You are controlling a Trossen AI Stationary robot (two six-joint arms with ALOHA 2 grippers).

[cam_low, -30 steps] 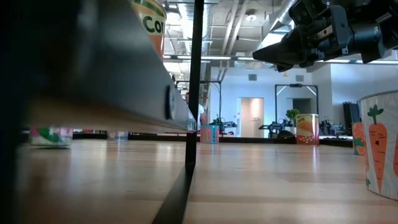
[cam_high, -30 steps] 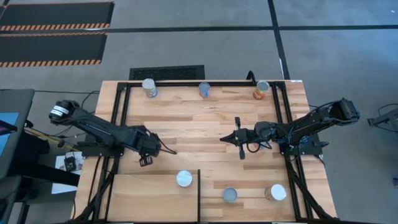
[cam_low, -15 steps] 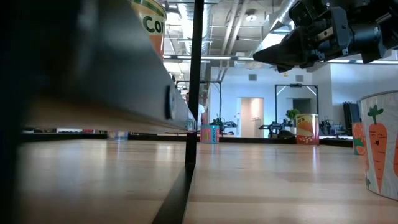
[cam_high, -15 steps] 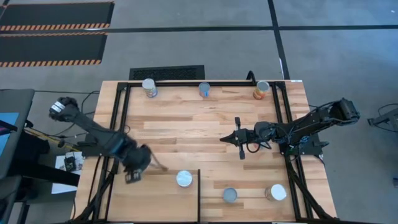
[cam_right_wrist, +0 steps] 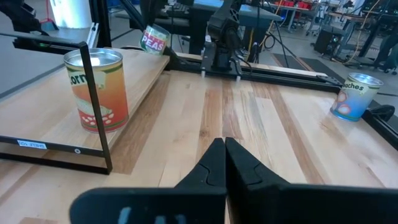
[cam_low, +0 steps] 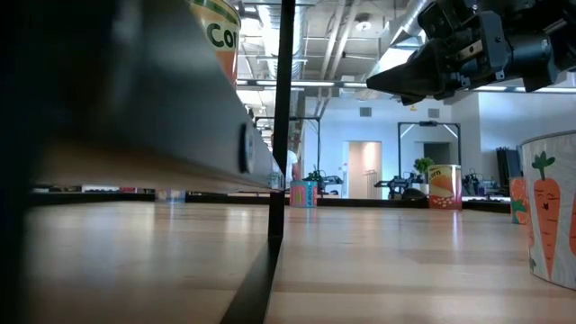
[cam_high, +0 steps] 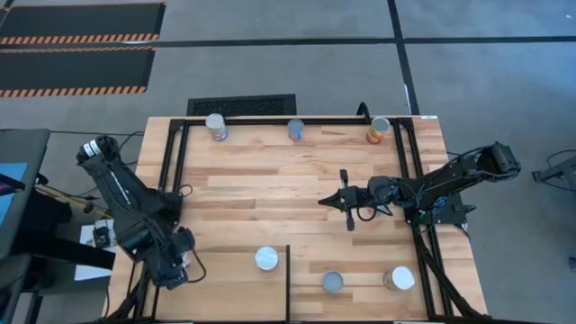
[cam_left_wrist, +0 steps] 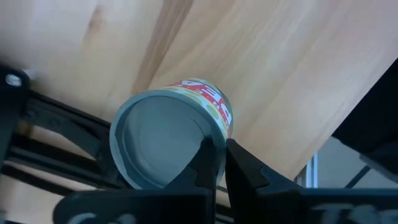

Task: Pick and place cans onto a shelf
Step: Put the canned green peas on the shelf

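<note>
The shelf (cam_high: 220, 286) fills the table's (cam_high: 288, 184) near left corner, with one can (cam_high: 265, 259) standing on its far right part. The left gripper (cam_high: 176, 270) hangs at the shelf's left edge, fingers clamped on the rim of a peas can (cam_left_wrist: 171, 138) that is tilted. The right gripper (cam_high: 335, 202) hovers over the table's middle, fingers closed and empty. Three cans (cam_high: 296, 130) line the far edge; two stand near right.

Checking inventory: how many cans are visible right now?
8 cans: three along the table far edge, one on the shelf, two beside it, one under the right arm, one peas can in the left gripper. More may be hidden.
</note>
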